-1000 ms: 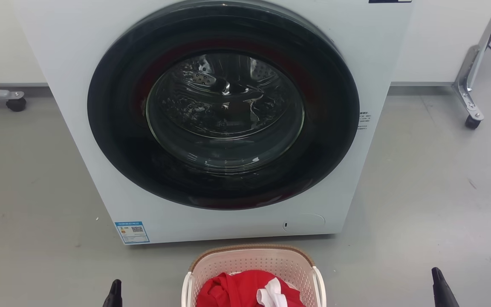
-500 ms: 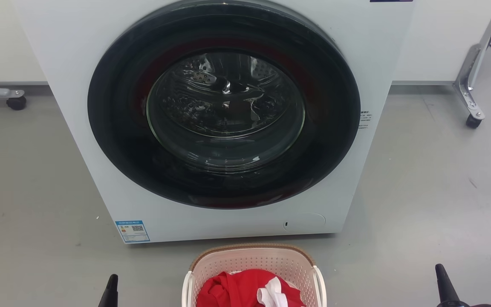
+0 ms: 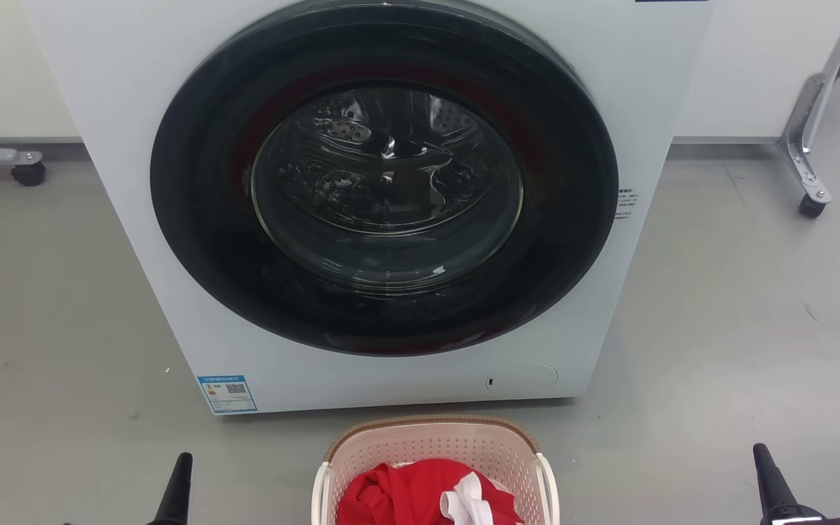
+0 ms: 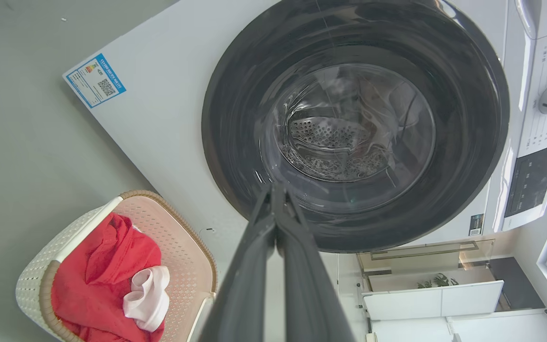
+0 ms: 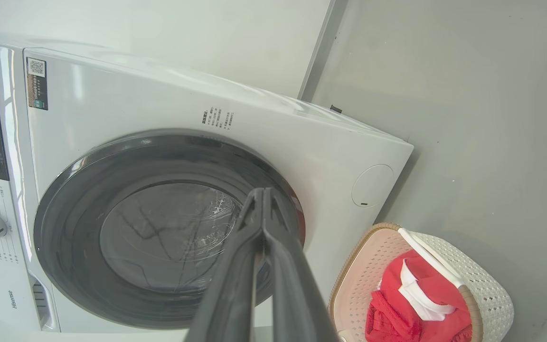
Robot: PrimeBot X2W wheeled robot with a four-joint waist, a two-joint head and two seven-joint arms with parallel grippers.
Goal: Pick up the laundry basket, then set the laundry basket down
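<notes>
Washer: white front-loading washing machine (image 5: pixel 112 104), lettered "Hisense"; blue QR sticker (image 3: pixel 227 394).
Basket: cream perforated plastic laundry basket (image 3: pixel 434 443) holding red cloth (image 3: pixel 398 499).
Grippers: left gripper (image 4: pixel 273 190), right gripper (image 5: pixel 264 192) clenched, empty.

Left pincer (image 4: pixel 276 190), right pincer (image 5: pixel 263 192): 2 long dark tapered fingers (image 4: pixel 249 270) each.

Head view looks down, wrist views rolled sideways (all share washer (image 3: pixel 405 386))

The laundry basket (image 3: pixel 434 445) is matt perforated plastic holding soft red cloth (image 3: pixel 391 496); the washer door (image 3: pixel 387 182) is glossy glass.
</notes>
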